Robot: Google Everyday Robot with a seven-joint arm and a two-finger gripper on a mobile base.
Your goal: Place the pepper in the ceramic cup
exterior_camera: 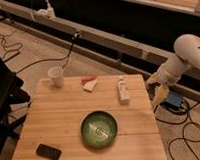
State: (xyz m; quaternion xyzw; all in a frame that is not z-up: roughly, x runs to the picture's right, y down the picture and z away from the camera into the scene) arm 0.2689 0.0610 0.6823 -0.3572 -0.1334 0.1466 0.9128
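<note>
Pale wooden table [60,116], glossy green bowl [99,128], matt white ceramic cup [56,75], gripper [156,97] beside table's edge.
</note>
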